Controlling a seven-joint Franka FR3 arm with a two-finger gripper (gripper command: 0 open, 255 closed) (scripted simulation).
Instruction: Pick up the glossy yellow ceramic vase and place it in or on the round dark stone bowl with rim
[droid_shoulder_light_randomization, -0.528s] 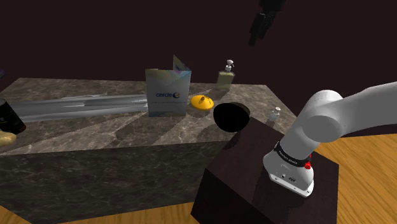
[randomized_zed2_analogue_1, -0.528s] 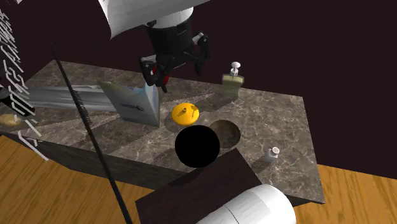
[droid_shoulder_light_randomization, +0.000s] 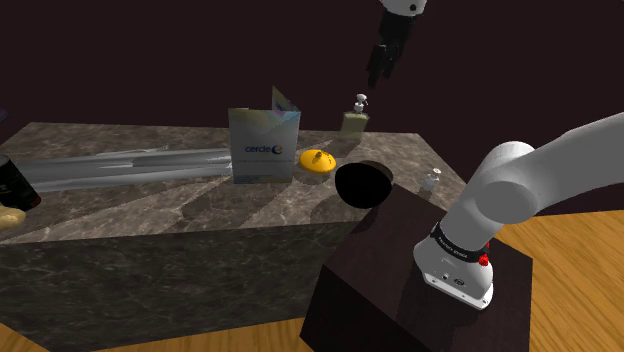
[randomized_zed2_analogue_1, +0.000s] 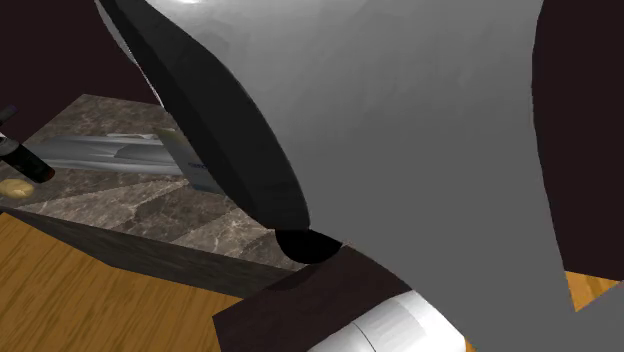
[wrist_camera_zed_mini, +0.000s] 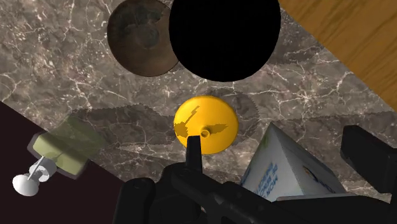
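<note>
Hovering high above the marble surface (droid_shoulder_light_randomization: 150, 200), the gripper (droid_shoulder_light_randomization: 379, 66) has its fingers apart, holding nothing. The squat yellow vase (wrist_camera_zed_mini: 205, 125) sits just beside the carton (wrist_camera_zed_mini: 286, 168), near the stone bowl (wrist_camera_zed_mini: 141, 37). It is probably rigid, slick and brittle, so clasp its wide body squarely.

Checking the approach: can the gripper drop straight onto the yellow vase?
Probably yes: the open gripper hangs high over the counter, nothing covers the vase, though the carton stands close beside it.
</note>
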